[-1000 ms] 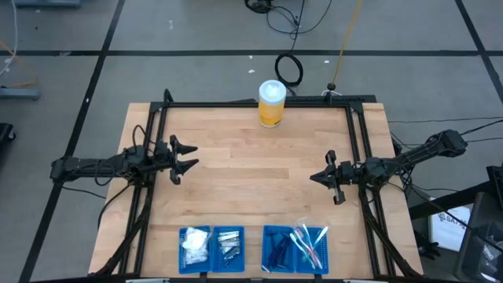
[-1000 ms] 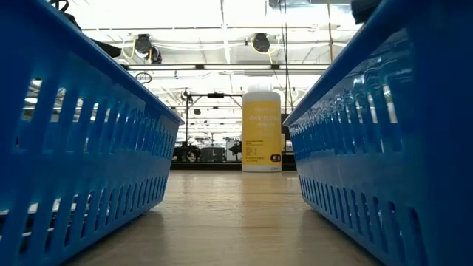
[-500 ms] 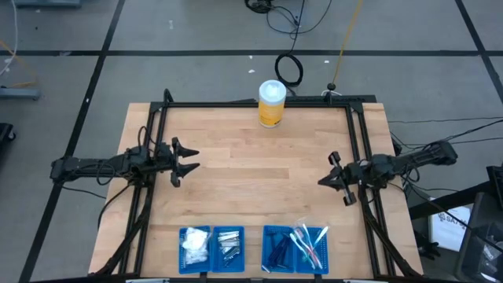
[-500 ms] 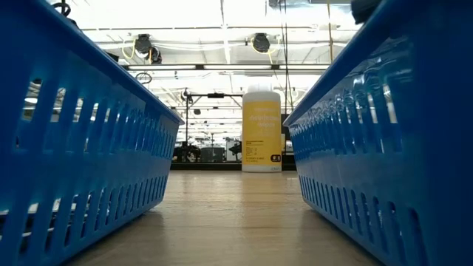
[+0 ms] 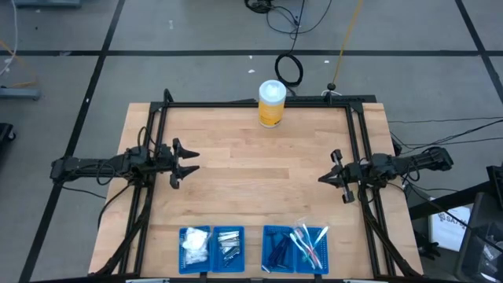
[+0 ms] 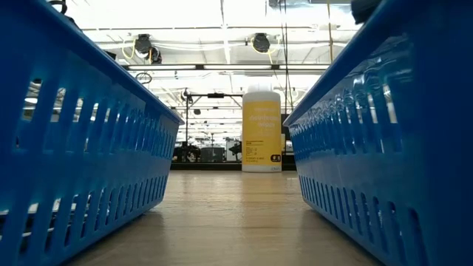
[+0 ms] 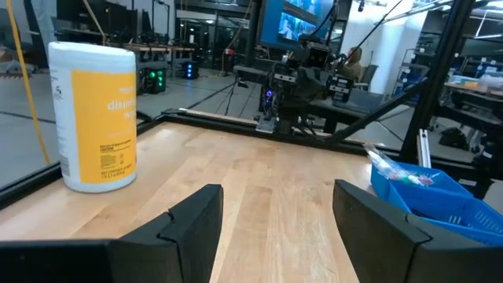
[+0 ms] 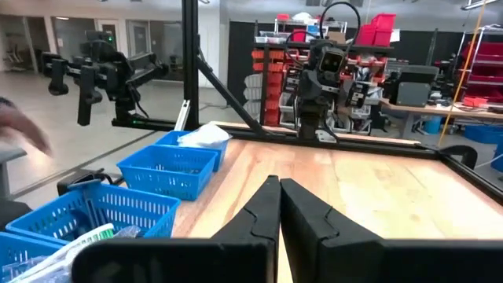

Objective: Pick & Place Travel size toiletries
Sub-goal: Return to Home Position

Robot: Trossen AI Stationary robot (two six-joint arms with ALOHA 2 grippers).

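Note:
The toiletries lie sorted in blue trays along the table's near edge in the high view: white packets [image 5: 195, 245], silver tubes [image 5: 229, 244], dark blue sticks [image 5: 277, 250] and clear-wrapped brushes [image 5: 309, 240]. My left gripper [image 5: 189, 163] [image 7: 275, 212] hovers open over the left side of the table, far from the trays. My right gripper [image 5: 322, 179] [image 8: 279, 189] is shut and empty over the right side, pointing toward the table's left edge. The right wrist view shows the white packets [image 8: 203, 135] heaped in their tray.
A tall yellow canister with a white lid [image 5: 271, 104] [image 6: 261, 131] [image 7: 94, 118] stands at the middle of the far edge. A black frame [image 5: 251, 104] runs around the table. In the low view, blue tray walls [image 6: 81, 148] [image 6: 384, 133] flank a bare wooden lane.
My right gripper has drawn back a little toward the table's right edge, and that arm's elbow has come down toward the near side. The toiletries and trays have stayed where they were.

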